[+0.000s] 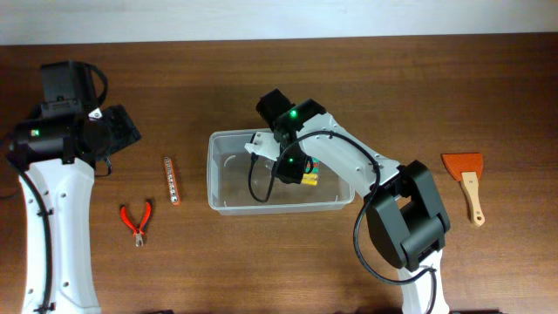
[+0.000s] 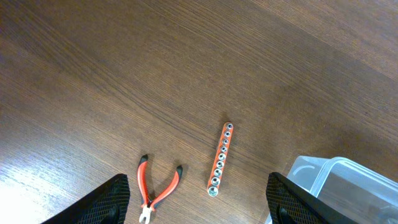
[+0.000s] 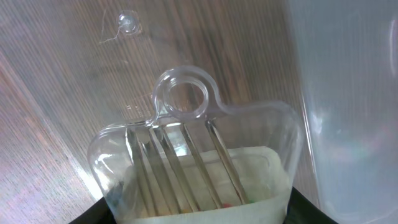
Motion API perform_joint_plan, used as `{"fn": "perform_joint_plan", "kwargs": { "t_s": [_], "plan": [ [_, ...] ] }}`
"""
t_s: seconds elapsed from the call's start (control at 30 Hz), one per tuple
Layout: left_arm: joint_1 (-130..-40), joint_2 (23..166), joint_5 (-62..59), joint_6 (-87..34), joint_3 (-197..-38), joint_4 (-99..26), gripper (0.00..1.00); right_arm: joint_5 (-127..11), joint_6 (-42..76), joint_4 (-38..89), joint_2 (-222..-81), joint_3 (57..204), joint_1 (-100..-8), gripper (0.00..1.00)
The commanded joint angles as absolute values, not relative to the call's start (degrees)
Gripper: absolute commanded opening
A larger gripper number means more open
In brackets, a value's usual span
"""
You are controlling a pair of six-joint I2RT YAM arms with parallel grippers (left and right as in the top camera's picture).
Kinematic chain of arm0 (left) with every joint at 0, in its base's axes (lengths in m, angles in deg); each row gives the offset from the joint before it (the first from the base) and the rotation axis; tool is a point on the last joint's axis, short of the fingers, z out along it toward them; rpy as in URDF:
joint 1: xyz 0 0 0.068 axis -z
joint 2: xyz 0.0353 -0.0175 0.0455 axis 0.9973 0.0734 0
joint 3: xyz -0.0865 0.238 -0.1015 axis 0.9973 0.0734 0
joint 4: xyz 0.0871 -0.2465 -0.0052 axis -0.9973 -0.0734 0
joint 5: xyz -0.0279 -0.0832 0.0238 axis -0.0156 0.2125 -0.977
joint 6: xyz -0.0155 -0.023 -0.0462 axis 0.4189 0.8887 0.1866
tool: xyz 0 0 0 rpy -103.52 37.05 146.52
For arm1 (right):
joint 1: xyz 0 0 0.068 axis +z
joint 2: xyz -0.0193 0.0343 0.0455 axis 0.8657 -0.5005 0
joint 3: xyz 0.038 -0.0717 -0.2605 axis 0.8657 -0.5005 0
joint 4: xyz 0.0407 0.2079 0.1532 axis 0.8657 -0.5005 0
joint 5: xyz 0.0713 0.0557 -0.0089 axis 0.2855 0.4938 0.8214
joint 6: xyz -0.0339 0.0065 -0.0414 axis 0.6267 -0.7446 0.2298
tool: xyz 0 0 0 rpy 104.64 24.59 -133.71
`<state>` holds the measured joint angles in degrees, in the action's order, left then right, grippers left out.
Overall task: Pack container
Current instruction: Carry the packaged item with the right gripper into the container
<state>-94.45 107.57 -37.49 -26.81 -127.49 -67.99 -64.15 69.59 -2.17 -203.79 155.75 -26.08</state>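
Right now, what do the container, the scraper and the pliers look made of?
Container: clear glossy plastic; the table's wood grain shows through it.
Scraper: orange blade, probably plastic, on a pale handle that looks like wood.
Pliers: greyish metal tip, red grips, likely a plastic or rubber coating.

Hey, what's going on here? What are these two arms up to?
The robot is packing a clear container. Its right gripper is down inside the container, holding a clear pack of thin metal rods. The left gripper hangs open above the table, holding nothing. The pliers and a bit strip lie left of the container and a scraper lies to its right, none packed yet.
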Motion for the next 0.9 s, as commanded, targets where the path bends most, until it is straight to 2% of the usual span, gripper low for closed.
{"fn": "perform_joint_plan", "kwargs": {
  "t_s": [0.0,0.07,0.17,0.23,0.63,0.8,0.83,0.87],
  "plan": [
    [-94.5,107.1,-38.2,-26.3,-128.3,-68.1,0.72,-63.2,69.3,-2.2,-203.9,155.9,-26.3,0.49],
    [-94.5,107.1,-38.2,-26.3,-128.3,-68.1,0.72,-63.2,69.3,-2.3,-203.9,155.9,-26.3,0.63],
    [-94.5,107.1,-38.2,-26.3,-128.3,-68.1,0.72,-63.2,69.3,-2.3,-203.9,155.9,-26.3,0.69],
    [-94.5,107.1,-38.2,-26.3,-128.3,-68.2,0.73,-63.2,69.3,-2.3,-203.9,155.9,-26.3,0.78],
    [-94.5,107.1,-38.2,-26.3,-128.3,-68.2,0.72,-66.2,68.6,-5.6,-196.8,160.0,-26.3,0.83],
    [-94.5,107.1,-38.2,-26.3,-128.3,-67.9,0.73,-76.9,56.5,-7.8,-187.5,165.0,-27.6,0.89],
    [-94.5,107.1,-38.2,-26.3,-128.3,-68.0,0.72,-79.2,52.9,-8.3,-185.3,165.8,-28.5,0.99],
    [-94.5,107.1,-38.2,-26.3,-128.3,-68.0,0.73,-81.5,49.3,-9.0,-183.1,166.4,-29.8,0.99]
  ]
}}
